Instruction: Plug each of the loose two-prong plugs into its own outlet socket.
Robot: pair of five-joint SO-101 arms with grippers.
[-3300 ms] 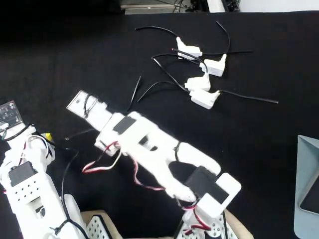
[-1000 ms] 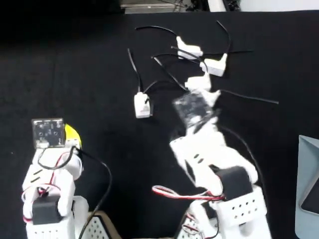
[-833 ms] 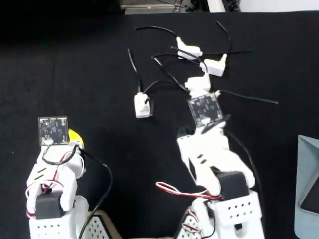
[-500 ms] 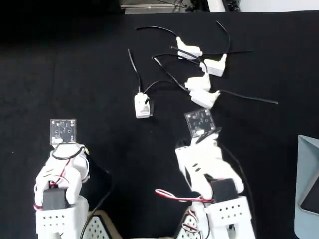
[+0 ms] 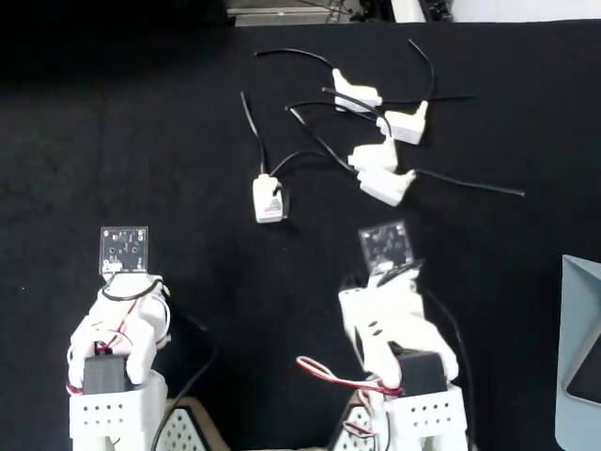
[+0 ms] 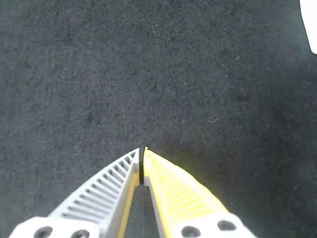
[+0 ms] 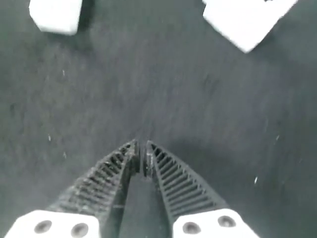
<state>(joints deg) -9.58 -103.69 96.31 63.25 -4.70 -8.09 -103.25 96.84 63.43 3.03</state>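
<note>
Since both sets of fingers are pressed together, a descent as-is would shove a plug aside rather than grip it; open first. Lower left of the high view: left gripper, closed on nothing. Up and right of it, well apart, mid-frame: lone plug; its leads trail toward the cluster, so a pull could drag neighbours. Lower centre-right: right gripper, closed, empty. Above it, upper right: plug cluster, nearest plug near the arm; crossed wires may snag. Can't tell sockets from plugs.
</note>
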